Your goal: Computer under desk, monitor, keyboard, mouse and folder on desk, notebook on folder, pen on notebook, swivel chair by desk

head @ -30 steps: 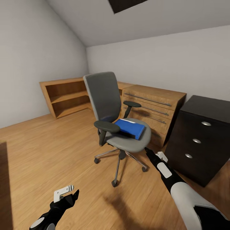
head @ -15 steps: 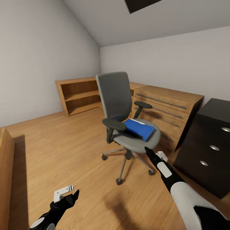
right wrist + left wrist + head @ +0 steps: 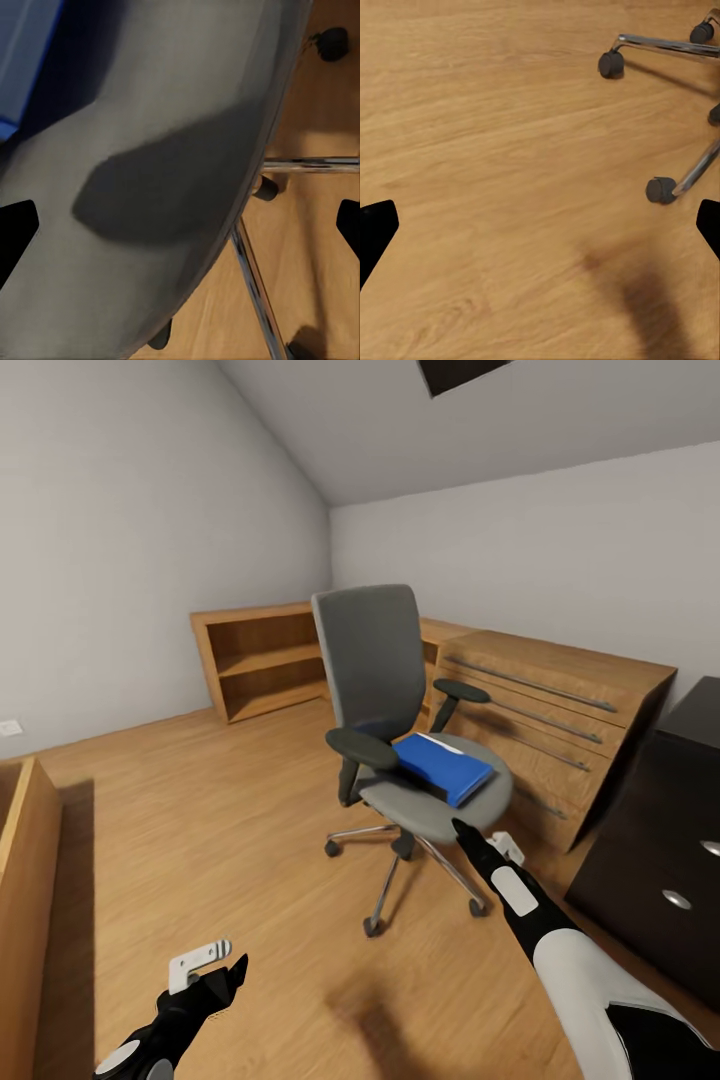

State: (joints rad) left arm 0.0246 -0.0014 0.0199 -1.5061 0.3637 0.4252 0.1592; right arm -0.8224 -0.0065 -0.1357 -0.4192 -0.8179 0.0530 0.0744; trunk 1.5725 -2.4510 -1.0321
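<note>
A: Where does the folder [image 3: 443, 765] sit?

B: Flat on the seat of the swivel chair [image 3: 400, 710], toward the side nearest the light-wood dresser [image 3: 545, 720]. The chair stands on the wood floor [image 3: 200, 810], just in front of that dresser, with a low open bookshelf [image 3: 262, 660] well behind it against the wall. A dark cabinet with round silver knobs [image 3: 665, 840] stands beside the dresser, partly cut off by the picture's edge.

A: And the 2 arms?

B: The right gripper [image 3: 462, 830] reaches toward the seat's front rim, just short of the folder. In the right wrist view the grey seat [image 3: 150, 187] looms close, a strip of blue [image 3: 26, 52] shows at one corner, and the dark fingertips [image 3: 15, 236] stand far apart at either edge with nothing between them. So it is spread wide and empty. The left gripper [image 3: 215, 965] hangs low over bare floor, away from the chair. Its wrist view shows the chair's silver legs and castors [image 3: 660, 189], and its fingertips [image 3: 375, 229] are likewise wide apart, holding nothing.

A: Which step is this?

B: I judge it the approach to lifting the folder off the chair. Nothing is grasped yet.

A: What does the next move call for?

B: Probably carrying the right gripper over the seat rim to the folder's near edge, then closing on that thin edge. The chair rolls on castors, so a push could shove it away.
</note>
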